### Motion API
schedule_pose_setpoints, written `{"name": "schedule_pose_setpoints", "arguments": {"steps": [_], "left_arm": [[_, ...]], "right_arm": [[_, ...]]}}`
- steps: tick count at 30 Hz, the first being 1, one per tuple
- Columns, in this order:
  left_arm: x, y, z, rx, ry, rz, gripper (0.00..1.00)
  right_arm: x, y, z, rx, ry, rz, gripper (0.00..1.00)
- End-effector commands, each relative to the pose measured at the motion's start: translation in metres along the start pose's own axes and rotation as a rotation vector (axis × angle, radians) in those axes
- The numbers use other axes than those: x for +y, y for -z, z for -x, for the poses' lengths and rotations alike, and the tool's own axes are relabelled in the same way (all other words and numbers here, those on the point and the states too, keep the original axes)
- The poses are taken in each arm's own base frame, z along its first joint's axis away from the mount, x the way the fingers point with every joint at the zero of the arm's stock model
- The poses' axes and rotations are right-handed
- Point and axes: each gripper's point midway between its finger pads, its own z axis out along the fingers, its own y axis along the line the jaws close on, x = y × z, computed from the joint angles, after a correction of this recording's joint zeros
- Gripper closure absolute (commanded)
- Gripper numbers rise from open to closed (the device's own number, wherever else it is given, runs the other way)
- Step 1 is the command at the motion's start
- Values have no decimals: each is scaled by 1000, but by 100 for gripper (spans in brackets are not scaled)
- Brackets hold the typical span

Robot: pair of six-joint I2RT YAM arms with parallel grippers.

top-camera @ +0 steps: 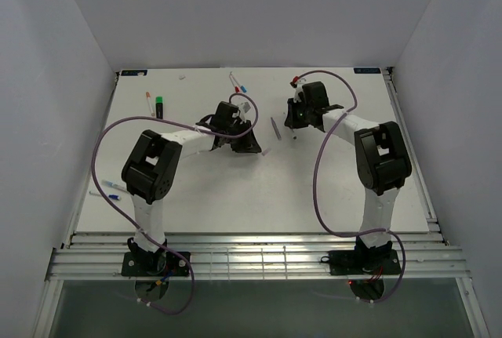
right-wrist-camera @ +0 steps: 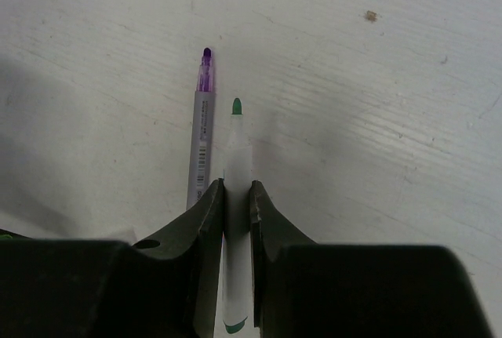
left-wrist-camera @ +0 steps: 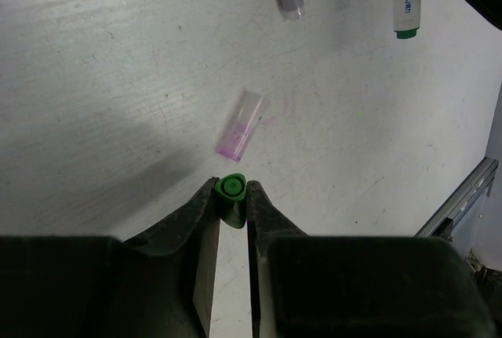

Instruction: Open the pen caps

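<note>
The left gripper [left-wrist-camera: 232, 194] is pinching a small green plastic pen cap [left-wrist-camera: 230, 187] at the very tips of its two dark fingers, which are pressing against the cap from either side. The cap is sitting low over the white table [top-camera: 220, 193], close to the table's middle. Just beyond it, a short clear plastic cap tinted purple [left-wrist-camera: 241, 135] is lying on its side on the table, apart from the fingers.

The right gripper [right-wrist-camera: 237, 190] is squeezing a slim white-barrelled pen with a bare green tip [right-wrist-camera: 238, 150]. Its jaws are closing on the barrel, and the uncapped tip is pointing away from the wrist, close above the surface. Just to the left of this pen, a grey-barrelled pen with a bare purple tip [right-wrist-camera: 202, 122] is lying flat on the table, nearly parallel to it and outside the jaws. In the overhead view this grey pen is lying between the two grippers, right of the table's middle.

Toward the far left of the table, a stubby black marker with a green end [top-camera: 159, 106] is lying beside a thin white pen with an orange end [top-camera: 149, 103], well apart from both grippers.
</note>
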Motion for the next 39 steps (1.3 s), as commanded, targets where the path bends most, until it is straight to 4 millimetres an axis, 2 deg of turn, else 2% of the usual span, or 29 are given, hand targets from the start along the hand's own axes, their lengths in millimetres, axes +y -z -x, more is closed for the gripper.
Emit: {"name": "schedule_pose_setpoints", "arguments": {"steps": [1, 10, 13, 21, 26, 29, 30, 31, 34, 35, 37, 38, 39], "left_arm": [[-10, 1, 21, -48, -45, -8, 72], [0, -6, 18, -41, -27, 25, 65], [5, -5, 16, -38, -20, 51, 63], [9, -1, 13, -40, -18, 71, 57], [3, 12, 30, -87, -18, 72, 50], [3, 20, 54, -126, -13, 85, 45], [8, 22, 62, -136, -3, 95, 31], [3, 26, 79, -164, -10, 87, 29], [10, 33, 104, -202, 7, 102, 26], [5, 39, 121, -232, 1, 102, 26], [19, 40, 140, -272, 18, 157, 26], [15, 47, 159, -310, 8, 165, 26], [25, 50, 171, -340, 16, 205, 26]], "right_arm": [[2, -6, 30, -67, 23, 26, 92], [-4, -24, 27, -41, 15, 23, 91], [-3, -29, 25, -32, 10, 31, 86], [0, -38, 16, -6, 2, 62, 84], [1, -42, 9, 11, -3, 79, 80], [3, -42, 9, 12, -8, 89, 75], [3, -42, 9, 14, -6, 89, 71], [3, -41, 9, 14, -6, 89, 64], [2, -40, 9, 11, -8, 80, 60], [2, -39, 9, 10, -7, 79, 59], [3, -36, 12, 1, -6, 78, 54], [3, -35, 12, 2, -13, 75, 53], [2, -33, 15, -3, -16, 65, 52]]}}
